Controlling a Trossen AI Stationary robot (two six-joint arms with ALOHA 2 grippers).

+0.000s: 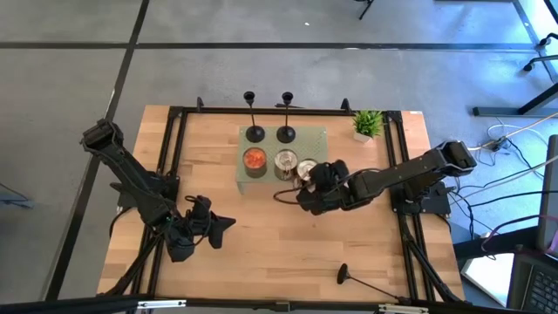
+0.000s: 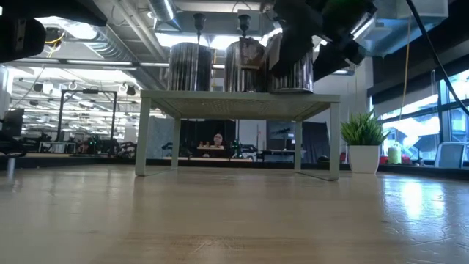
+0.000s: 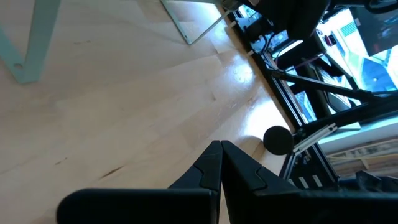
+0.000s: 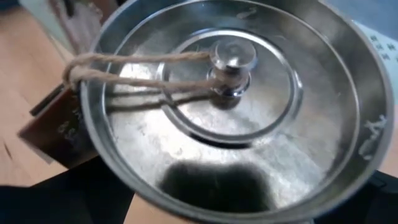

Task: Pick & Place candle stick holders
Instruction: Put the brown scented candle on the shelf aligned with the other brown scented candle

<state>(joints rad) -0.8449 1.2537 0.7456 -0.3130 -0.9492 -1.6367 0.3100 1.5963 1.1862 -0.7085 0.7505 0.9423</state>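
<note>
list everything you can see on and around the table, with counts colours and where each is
candle stick holders: three, black; two upright at the back of the small stand, one lying near the table's front edge
tin cans: three on the stand's front; one orange-topped, two silver, the rightmost with a knobbed lid and twine tag, under the right hand
small stand: one, pale green, centre back of the table
potted plant: one, green in a white pot, back right corner
table: one, light wood, black frame
left hand: shut, empty, front left
right hand: open, over the rightmost silver can
</note>
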